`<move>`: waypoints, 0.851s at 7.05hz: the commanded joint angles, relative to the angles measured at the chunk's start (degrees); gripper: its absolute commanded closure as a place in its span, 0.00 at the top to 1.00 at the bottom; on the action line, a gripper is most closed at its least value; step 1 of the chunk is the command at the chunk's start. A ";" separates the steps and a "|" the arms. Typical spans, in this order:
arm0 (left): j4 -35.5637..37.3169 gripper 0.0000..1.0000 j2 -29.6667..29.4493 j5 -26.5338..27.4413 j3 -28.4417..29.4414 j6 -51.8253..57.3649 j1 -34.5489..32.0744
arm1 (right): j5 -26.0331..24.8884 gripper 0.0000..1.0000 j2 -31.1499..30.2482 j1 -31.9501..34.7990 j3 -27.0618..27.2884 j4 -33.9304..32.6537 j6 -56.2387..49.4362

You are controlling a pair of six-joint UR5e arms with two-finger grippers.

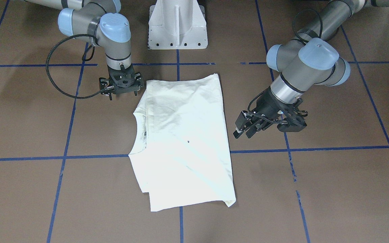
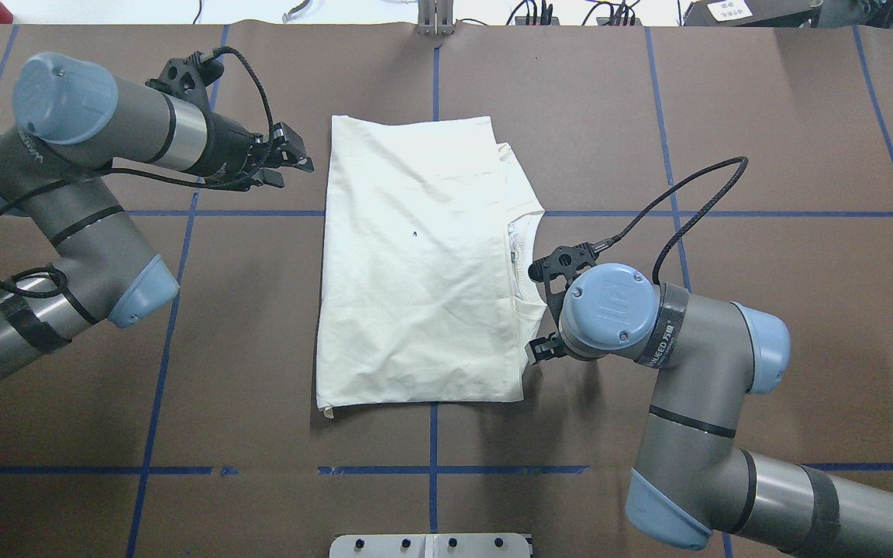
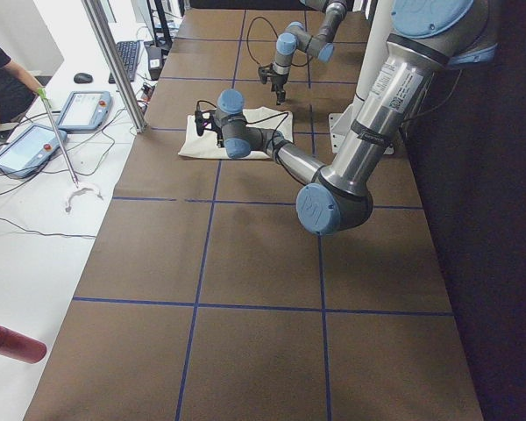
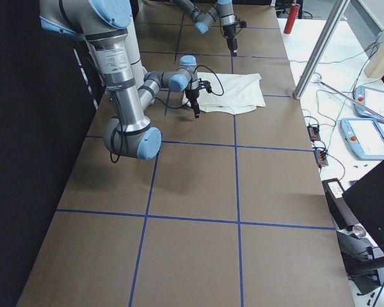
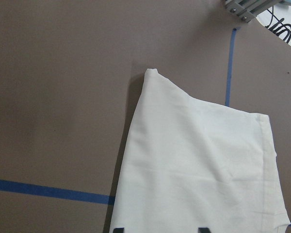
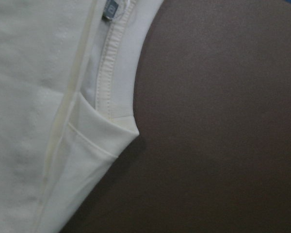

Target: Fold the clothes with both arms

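The cream-white T-shirt point(image 1: 181, 135) lies folded into a flat rectangle at the table's middle point(image 2: 415, 271). Its plain side is up and the print is hidden. The collar point(image 2: 520, 248) points toward my right arm. My left gripper point(image 2: 291, 159) is open and empty. It hovers just off the shirt's far left corner point(image 1: 245, 131), and its wrist view looks down on that corner point(image 5: 199, 170). My right gripper point(image 1: 122, 91) points straight down beside the shoulder near the collar. It looks open and holds nothing. Its wrist view shows the collar point(image 6: 114, 63) close up, with no fingers in view.
The white pedestal base point(image 1: 177, 27) stands at the near table edge between the arms. Blue tape lines point(image 2: 431, 213) grid the brown tabletop. Off the table on the far side, tablets point(image 4: 368, 134) and a metal post point(image 3: 114, 61) stand by the operators.
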 commanded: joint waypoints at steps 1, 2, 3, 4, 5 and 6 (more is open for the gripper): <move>0.00 0.59 0.00 0.03 -0.31 -0.02 0.01 | -0.23 1.00 2.45 -0.53 -0.05 0.35 7.63; 0.00 0.59 0.09 0.03 -0.22 -0.02 0.01 | -0.67 1.00 2.55 -2.27 0.48 0.61 19.53; 0.00 0.59 0.09 0.03 -0.22 -0.02 0.01 | -3.37 1.00 3.16 -5.69 0.39 2.44 33.74; 0.00 0.59 0.09 0.03 -0.13 -0.02 0.01 | -8.27 0.95 2.90 -8.76 0.13 5.68 42.06; 0.00 0.59 0.35 0.03 -0.13 0.07 0.01 | -8.75 0.80 2.47 -9.67 -0.04 9.11 50.41; 0.00 0.59 0.35 0.03 -0.13 0.07 0.01 | -8.93 0.70 1.59 -10.46 0.13 10.53 55.80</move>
